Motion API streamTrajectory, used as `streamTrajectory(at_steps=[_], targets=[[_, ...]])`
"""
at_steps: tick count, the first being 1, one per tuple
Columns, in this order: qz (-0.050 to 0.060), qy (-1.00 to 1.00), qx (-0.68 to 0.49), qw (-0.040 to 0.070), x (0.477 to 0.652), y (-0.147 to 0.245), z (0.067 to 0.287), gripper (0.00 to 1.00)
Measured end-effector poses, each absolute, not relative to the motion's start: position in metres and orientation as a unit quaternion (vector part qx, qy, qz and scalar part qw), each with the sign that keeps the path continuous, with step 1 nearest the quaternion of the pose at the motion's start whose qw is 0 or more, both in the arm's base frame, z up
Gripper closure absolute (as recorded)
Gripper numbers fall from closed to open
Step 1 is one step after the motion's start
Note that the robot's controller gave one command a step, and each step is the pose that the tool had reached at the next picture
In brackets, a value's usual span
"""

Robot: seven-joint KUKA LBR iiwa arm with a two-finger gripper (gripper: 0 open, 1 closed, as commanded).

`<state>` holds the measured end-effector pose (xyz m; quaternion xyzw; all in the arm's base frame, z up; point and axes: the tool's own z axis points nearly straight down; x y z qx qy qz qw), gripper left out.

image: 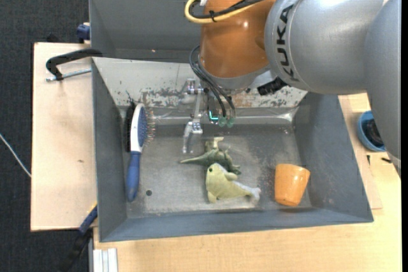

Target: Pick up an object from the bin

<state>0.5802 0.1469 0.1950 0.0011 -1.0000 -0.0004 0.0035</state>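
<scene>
Grey bin (331, 137), 4 items. Gripper (193, 129) above centre, just beside green dinosaur (213, 157); claw state: cannot tell. Pale plush (223, 185) nearer, orange cup (291, 183) right, blue brush (134, 151) left.

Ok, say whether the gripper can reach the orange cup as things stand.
Probably yes. The orange cup sits alone near the right wall of the bin, nothing on it; the gripper is by the green toy dinosaur to its left.

The bin (322, 137) is dull grey metal, its far wall scuffed and speckled. The brush (134, 150) at left has a glossy plastic handle. The soft toy (223, 185) looks plush cloth; the orange cup (291, 183) at right, smooth matt plastic.
</scene>
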Motion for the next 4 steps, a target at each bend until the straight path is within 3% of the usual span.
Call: streamTrajectory(at_steps=[1, 2, 3, 4], targets=[[-0.002, -1.000, -0.031, -0.003, 0.567, 0.070, 0.070, 0.00], [-0.002, -1.000, -0.029, -0.006, 0.569, 0.072, 0.074, 1.00], [-0.001, -1.000, -0.013, -0.007, 0.567, 0.067, 0.188, 1.00], [-0.001, -0.983, 0.183, -0.007, 0.564, 0.105, 0.265, 1.00]])
